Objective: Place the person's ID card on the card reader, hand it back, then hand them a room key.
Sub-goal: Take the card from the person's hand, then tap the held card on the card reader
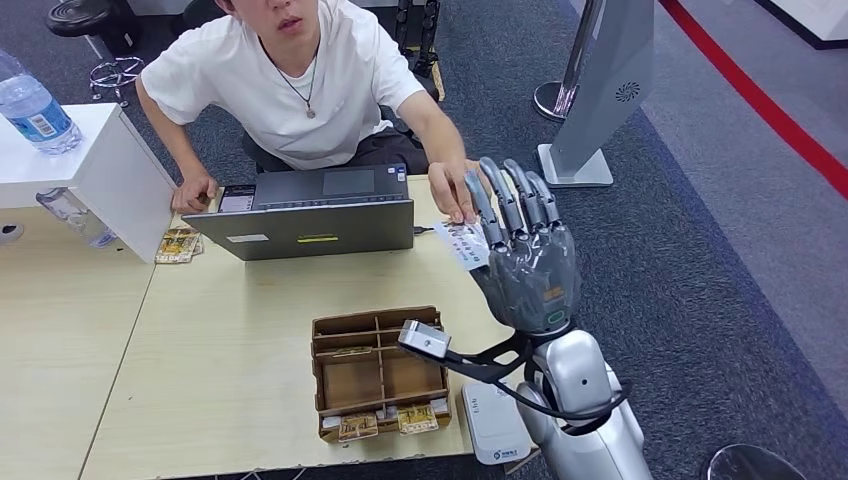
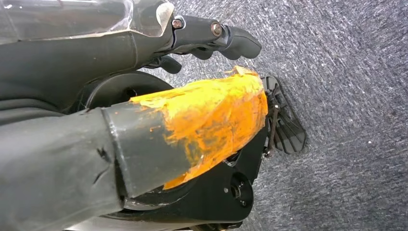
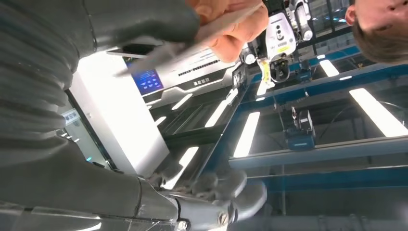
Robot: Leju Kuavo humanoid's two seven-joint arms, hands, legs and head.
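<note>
My right hand (image 1: 525,255) is raised over the table's right edge, fingers pointing up. Its fingers are not yet closed on a white ID card (image 1: 462,243) near its thumb (image 3: 144,19). The person's hand (image 1: 452,190) grips the far end of the same card (image 3: 192,43). The white card reader (image 1: 493,425) lies at the table's front edge, below my right arm. In a brown cardboard organiser (image 1: 378,370), room key cards (image 1: 400,420) sit in the front slots. My left hand (image 2: 211,38) hangs over grey carpet and holds nothing, its fingers loosely apart.
A grey laptop (image 1: 315,215) stands open in front of the seated person. At the far left a white box (image 1: 90,160) carries a water bottle (image 1: 35,105). A grey floor stand (image 1: 600,90) rises to the right of the table.
</note>
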